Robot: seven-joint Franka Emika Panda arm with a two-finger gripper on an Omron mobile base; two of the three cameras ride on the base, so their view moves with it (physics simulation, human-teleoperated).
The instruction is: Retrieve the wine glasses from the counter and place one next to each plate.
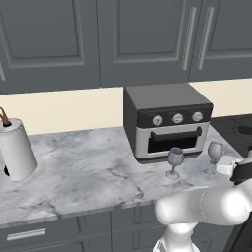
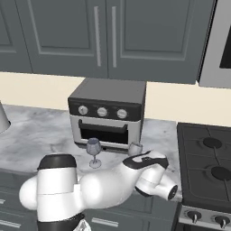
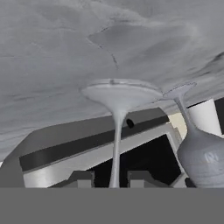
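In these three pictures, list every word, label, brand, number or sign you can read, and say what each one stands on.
None can be read.
Toaster oven: three knobs on its front, no legible marks around them.
Wine glass beside the gripper: a faint pale mark on the bowl, too blurred to read.
Stove: knobs without readable markings.
Paper towel roll: plain.

In the right base view, the arm hides the stem and foot of the right wine glass (image 2: 135, 147). At the hand view's bottom edge, that glass's stem (image 3: 115, 148) and the finger tips (image 3: 81, 178) are cut off.
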